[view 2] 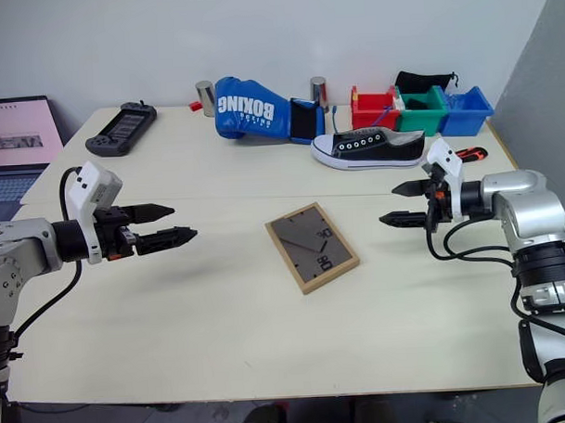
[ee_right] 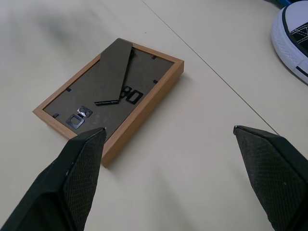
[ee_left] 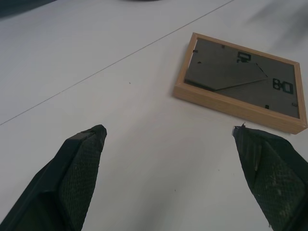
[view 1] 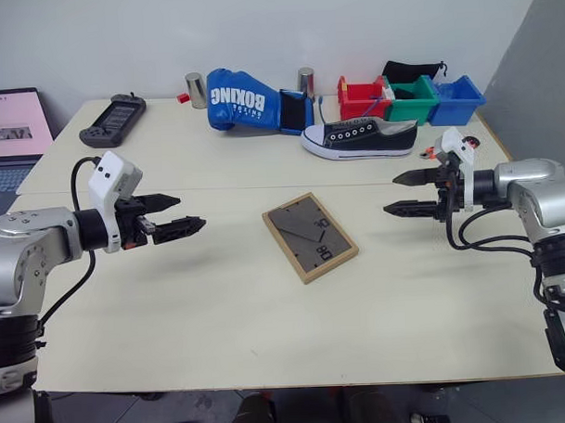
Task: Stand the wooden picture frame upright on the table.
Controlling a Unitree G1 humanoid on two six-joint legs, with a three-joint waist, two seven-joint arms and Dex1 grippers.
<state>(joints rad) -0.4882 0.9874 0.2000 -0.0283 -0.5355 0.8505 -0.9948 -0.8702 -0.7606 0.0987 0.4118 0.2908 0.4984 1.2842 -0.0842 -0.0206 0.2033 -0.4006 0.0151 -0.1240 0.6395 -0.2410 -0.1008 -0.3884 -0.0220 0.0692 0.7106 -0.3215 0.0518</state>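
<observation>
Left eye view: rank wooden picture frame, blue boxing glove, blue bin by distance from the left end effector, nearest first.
1. Light-wood picture frame, lying back-up at table centre, to the left end effector's right.
2. Blue boxing glove, far side, middle.
3. Blue plastic bin, far right corner.

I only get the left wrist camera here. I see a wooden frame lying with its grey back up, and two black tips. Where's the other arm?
Observer: The right tool hangs over the table to the right of the wooden picture frame, its fingers apart, touching nothing.
Operator: Is anything else on the table?
Observer: Yes, along the back edge: a black sneaker, a blue boxing glove and red, green and blue bins.
Operator: And my own arm, is it near the frame?
Observer: The left tool hovers well off to the frame's left, open, with bare tabletop between them.
</observation>
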